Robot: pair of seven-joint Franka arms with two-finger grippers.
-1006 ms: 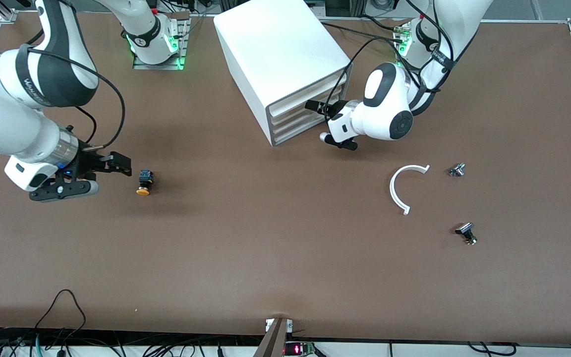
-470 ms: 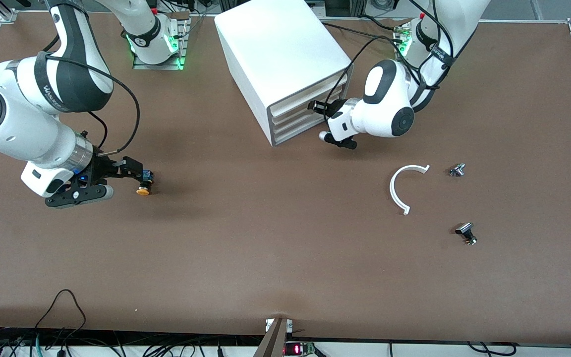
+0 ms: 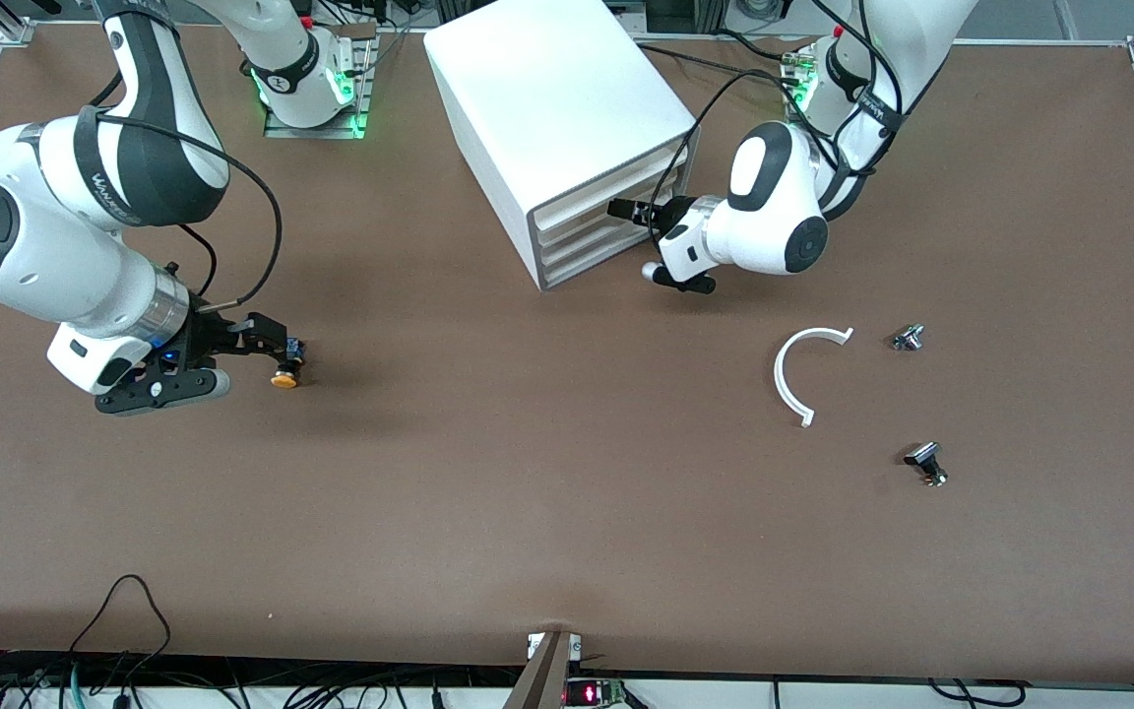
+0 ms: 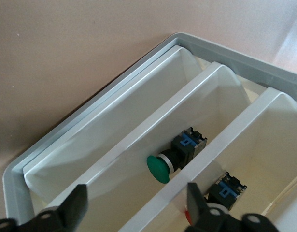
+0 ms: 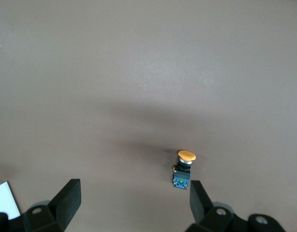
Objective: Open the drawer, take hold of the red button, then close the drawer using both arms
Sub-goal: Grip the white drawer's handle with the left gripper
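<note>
The white cabinet stands near the robots' bases, its three drawers stacked in its front. My left gripper hovers just in front of them, open and holding nothing. The left wrist view looks into the trays. The button lies in one drawer, its red cap mostly hidden by one of my fingers. I cannot tell which level that drawer is. My right gripper is open and high over the table toward the right arm's end, above an orange-capped button.
A green-capped button lies in the tray beside the red one's; the third tray holds nothing. A white curved strip and two small metal parts lie toward the left arm's end. The orange-capped button sits just inside one right finger.
The right gripper has travelled high over the table up to the orange-capped button. The left gripper has shifted slightly in front of the cabinet's drawers.
</note>
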